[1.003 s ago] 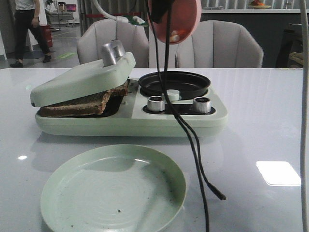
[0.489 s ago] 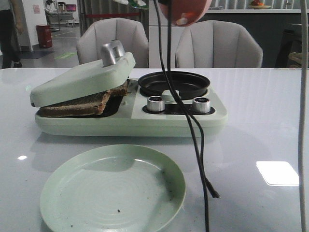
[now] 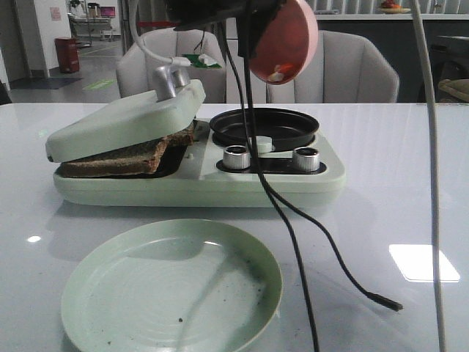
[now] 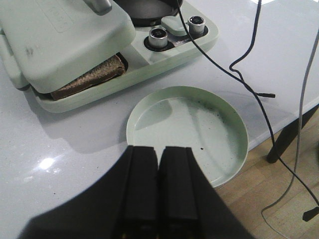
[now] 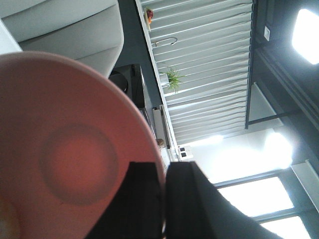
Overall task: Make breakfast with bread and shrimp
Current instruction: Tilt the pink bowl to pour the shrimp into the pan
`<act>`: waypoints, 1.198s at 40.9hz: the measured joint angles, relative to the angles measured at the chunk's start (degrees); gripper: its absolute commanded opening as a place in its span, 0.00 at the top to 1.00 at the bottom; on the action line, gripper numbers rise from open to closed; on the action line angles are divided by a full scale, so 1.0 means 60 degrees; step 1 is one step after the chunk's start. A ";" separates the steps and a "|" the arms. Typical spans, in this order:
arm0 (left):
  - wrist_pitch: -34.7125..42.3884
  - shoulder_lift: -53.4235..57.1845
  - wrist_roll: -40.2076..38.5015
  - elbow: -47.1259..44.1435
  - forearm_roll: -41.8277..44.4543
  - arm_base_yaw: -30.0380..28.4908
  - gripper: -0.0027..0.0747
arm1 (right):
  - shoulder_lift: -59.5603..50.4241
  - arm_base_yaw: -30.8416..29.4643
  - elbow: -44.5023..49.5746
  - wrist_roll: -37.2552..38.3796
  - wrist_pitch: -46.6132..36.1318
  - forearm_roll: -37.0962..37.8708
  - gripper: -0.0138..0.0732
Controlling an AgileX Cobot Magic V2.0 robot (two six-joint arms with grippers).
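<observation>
Two slices of bread [image 3: 124, 158] with dark crusts lie stacked in the pale green sandwich maker, under its half-raised lid [image 3: 124, 121]; the left wrist view shows the bread [image 4: 92, 80] too. High above the black pan [image 3: 264, 126] hangs a tilted pink bowl [image 3: 287, 33], and a small orange-white shrimp [image 3: 277, 73] rests at its lower rim. My right gripper [image 5: 164, 167] is shut on the rim of the pink bowl [image 5: 65, 144]. My left gripper [image 4: 159, 148] is shut with nothing in it, hovering high to the left of the green plate [image 4: 199, 124].
A green plate [image 3: 95, 293] with dark crumbs sits at the table's front. Two metal knobs [image 3: 236, 157] stand in front of the pan. Black cables [image 3: 293, 220] hang in front of the maker and trail over the table to the right. Chairs stand behind the table.
The pink bowl has shifted right and tipped further, after rising briefly. The arm has come into view at the top. The loose cable end has slid right across the table.
</observation>
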State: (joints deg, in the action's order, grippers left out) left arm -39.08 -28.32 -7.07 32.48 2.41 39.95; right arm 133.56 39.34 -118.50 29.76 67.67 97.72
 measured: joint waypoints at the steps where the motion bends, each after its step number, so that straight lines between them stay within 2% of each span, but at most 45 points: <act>1: 0.0000 0.0000 0.0000 0.0000 0.0000 0.0000 0.84 | 0.0000 0.0000 0.0000 0.0000 0.0000 0.0000 0.82; 17: 0.0000 0.0000 0.0000 0.0000 0.0000 0.0000 0.84 | 0.0000 0.0000 -0.0023 -0.0124 0.0000 0.0005 0.82; 26: 0.0000 0.0000 0.0000 0.0000 0.0000 0.0000 0.84 | -0.0061 0.0000 -0.1034 -0.0072 0.0015 -0.0029 0.82; 31: 0.0000 0.0000 0.0000 0.0000 0.0000 0.0000 0.84 | -0.0217 0.0000 -0.1311 0.0221 0.0120 -0.0720 0.82; 36: 0.0000 0.0000 0.0000 0.0000 0.0000 0.0000 0.84 | -0.0114 -0.0021 -0.1335 -0.0027 0.0246 -0.1445 0.82; 49: 0.0000 0.0000 0.0000 0.0000 0.0000 0.0000 0.84 | -0.0029 0.0016 -0.1317 -0.0175 0.0246 -0.0113 0.82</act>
State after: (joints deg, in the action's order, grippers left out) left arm -39.08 -28.32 -7.07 32.48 2.41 39.95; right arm 133.39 39.44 -126.40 28.71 69.15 97.04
